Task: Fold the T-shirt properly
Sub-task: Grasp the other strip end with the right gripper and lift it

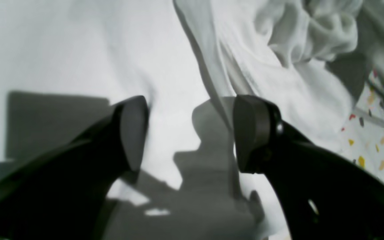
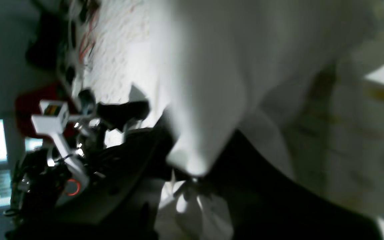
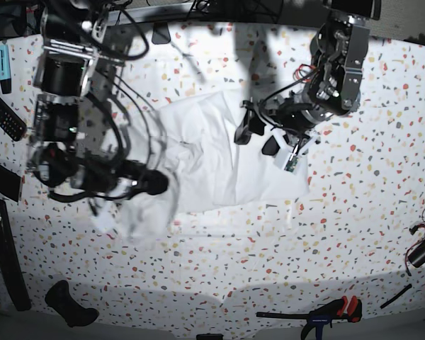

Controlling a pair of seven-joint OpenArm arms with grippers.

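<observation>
A: We note the white speckled terrazzo tabletop (image 3: 283, 262) carries the large plain white soft fabric T-shirt (image 3: 212, 159), spread near centre, its one side lifted and bunched.

B: We read the right gripper (image 3: 156, 183) as clenched on that raised fabric, probably to carry it across as a fold.

A: We see the left gripper (image 1: 190, 133) released, jaws apart just above the flat cloth, likely placed to pin or take it.

Soft matt cloth T-shirt (image 3: 205, 163) on smooth speckled tabletop (image 3: 354, 227).
</observation>
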